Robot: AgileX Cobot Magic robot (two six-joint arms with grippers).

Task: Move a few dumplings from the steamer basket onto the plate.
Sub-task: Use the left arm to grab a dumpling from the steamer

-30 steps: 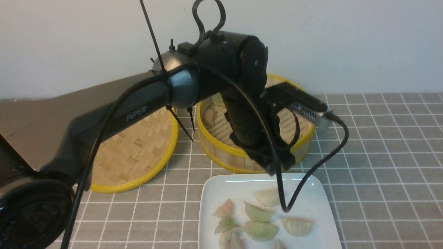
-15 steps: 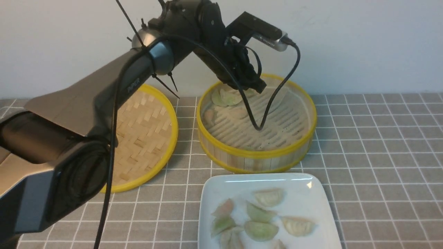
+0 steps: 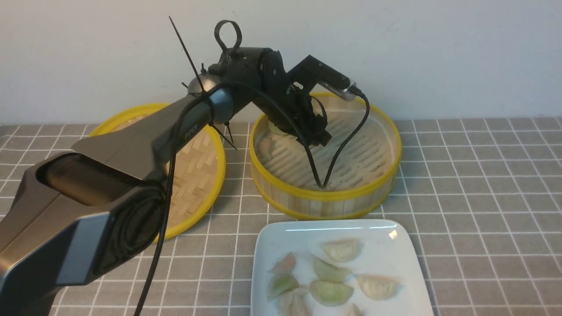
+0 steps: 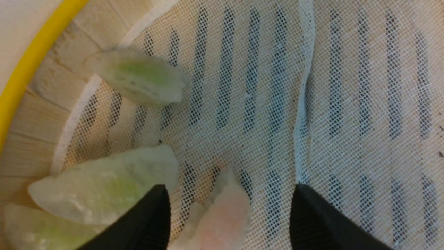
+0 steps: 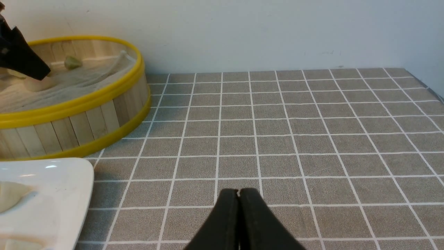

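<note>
Pink dumpling [image 4: 223,217]: likely soft, slippery; I'd pinch its thick middle lightly
My left claw [image 4: 230,205]: spread, inside the steamer basket [image 3: 325,195]
My right claw [image 5: 238,192]: pressed together, outside the basket

Yellow-rimmed bamboo basket [image 3: 325,204], tan woven lid [image 3: 193,175] w/ yellow rim, white plate [image 3: 395,245], grey tabletop [image 3: 483,197] w/ white grid

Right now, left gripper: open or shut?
Open: its fingertips stand well apart in the left wrist view, a pinkish dumpling visible between them.
</note>
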